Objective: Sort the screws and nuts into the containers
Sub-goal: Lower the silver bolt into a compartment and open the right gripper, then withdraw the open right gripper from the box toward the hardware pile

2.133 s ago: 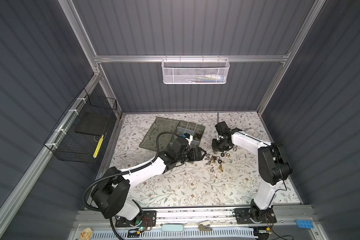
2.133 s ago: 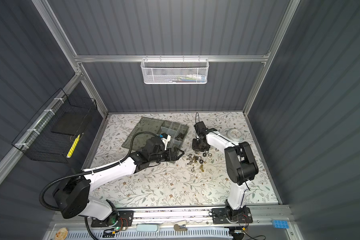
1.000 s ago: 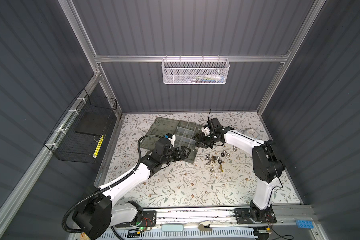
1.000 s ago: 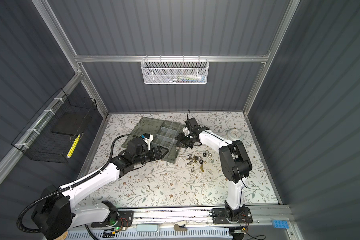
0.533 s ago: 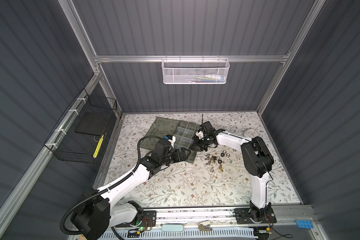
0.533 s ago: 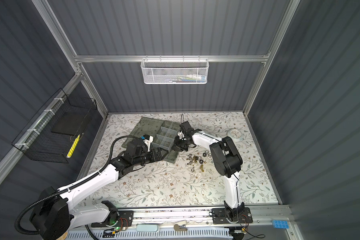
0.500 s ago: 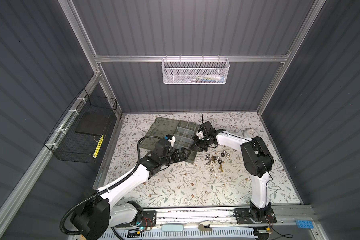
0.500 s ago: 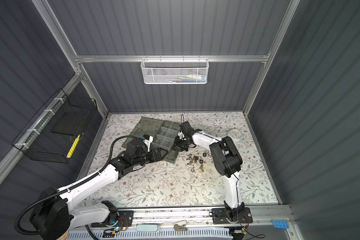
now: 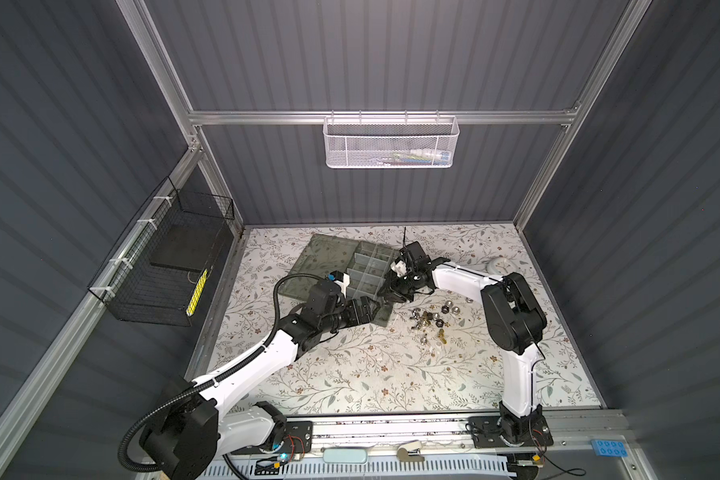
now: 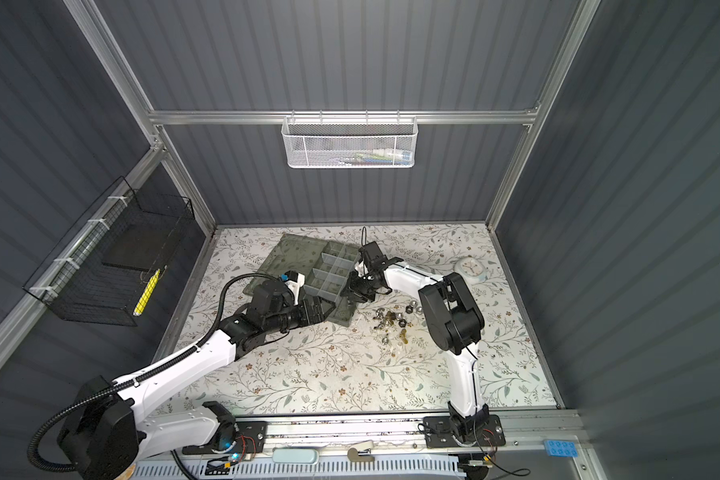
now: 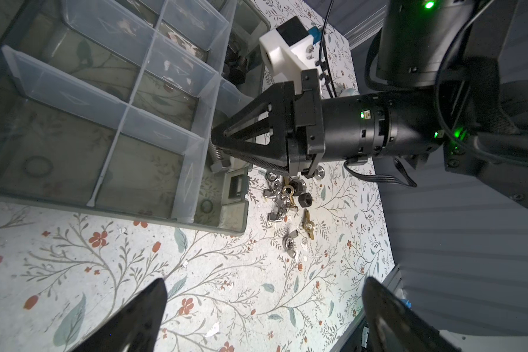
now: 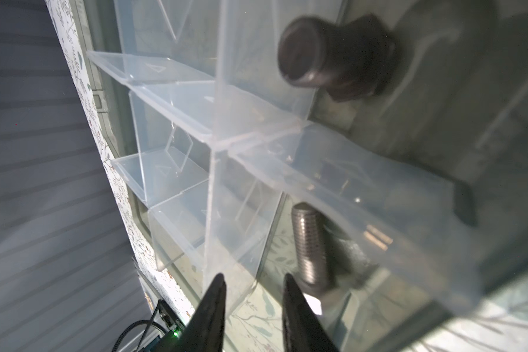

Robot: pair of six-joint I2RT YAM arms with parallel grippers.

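Note:
The containers point(image 11: 73, 122) are pale-walled compartments in a grey-green organiser box point(image 9: 366, 274) with its lid point(image 9: 325, 259) laid flat. My right gripper point(image 12: 252, 277) hangs over the box's right edge point(image 10: 352, 297), jaws a little apart and holding nothing. A silver screw point(image 12: 310, 243) lies on the box floor just below the tips point(image 11: 217, 158). A black screw point(image 12: 333, 64) rests farther along the same strip. Loose nuts and screws point(image 9: 433, 322) lie in a heap on the mat right of the box. My left gripper point(image 11: 264, 304) is open and empty above the mat near the box's front corner point(image 9: 377, 309).
A round white clock-faced object point(image 9: 500, 264) lies at the far right of the floral mat. A white mesh basket point(image 9: 391, 141) hangs on the back wall and a black wire basket point(image 9: 163, 266) on the left wall. The right arm's elbow point(image 9: 512, 311) stands beside the heap.
My right gripper has travelled left from the heap to the box's edge, and its jaws have parted. The silver screw now lies in the box. The left arm has drawn back from the heap.

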